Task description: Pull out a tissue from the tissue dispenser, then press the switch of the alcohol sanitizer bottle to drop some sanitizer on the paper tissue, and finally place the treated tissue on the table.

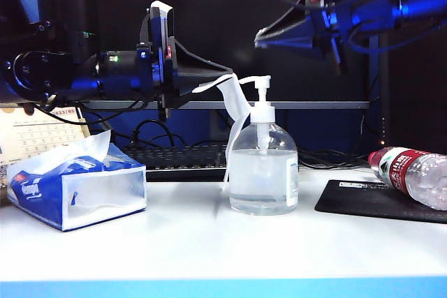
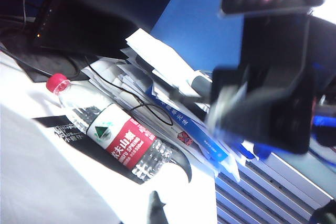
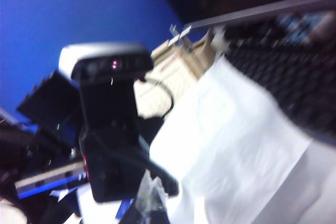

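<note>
Desk point(image 1: 209, 242): 1 tissue point(image 1: 236, 102), 2 bottles, both fingers closed.

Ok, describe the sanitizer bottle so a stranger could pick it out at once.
On the white table, look near the middle, between the blue tissue pack and the black mouse pad. The sanitizer bottle stands upright there, with a tissue hanging beside it. Unlike the red-labelled water bottle lying on the pad, it is rounded, clear and topped by a white pump.
</note>
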Motion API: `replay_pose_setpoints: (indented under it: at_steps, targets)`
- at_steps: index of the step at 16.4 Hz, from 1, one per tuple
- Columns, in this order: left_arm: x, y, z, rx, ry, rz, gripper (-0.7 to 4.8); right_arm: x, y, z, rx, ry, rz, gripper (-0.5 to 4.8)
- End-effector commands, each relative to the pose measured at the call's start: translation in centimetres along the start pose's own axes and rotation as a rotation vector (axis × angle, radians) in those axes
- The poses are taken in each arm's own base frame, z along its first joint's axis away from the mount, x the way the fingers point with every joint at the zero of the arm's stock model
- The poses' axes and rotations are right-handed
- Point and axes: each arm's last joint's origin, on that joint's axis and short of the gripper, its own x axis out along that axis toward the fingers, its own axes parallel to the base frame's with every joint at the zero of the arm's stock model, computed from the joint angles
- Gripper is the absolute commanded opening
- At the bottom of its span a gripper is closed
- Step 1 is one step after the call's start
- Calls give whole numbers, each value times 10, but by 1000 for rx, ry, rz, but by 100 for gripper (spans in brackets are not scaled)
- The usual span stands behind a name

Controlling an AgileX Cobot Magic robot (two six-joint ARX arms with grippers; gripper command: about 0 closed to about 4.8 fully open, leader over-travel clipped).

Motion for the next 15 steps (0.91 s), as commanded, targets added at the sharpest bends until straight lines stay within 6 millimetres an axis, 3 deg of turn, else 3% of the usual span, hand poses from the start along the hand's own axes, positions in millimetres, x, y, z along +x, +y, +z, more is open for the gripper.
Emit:
replay_pose_setpoints:
  at_steps: [1, 11, 15]
  targets:
    - [0, -1, 2, 22, -9, -4, -6, 9, 2, -10, 17, 63, 34, -5]
    - [0, -1, 2, 16, -6, -1, -6, 16, -5, -15, -50, 52, -9, -5]
    - [0, -1, 2, 16, -5, -2, -6, 18, -2, -6, -81, 24, 2, -5]
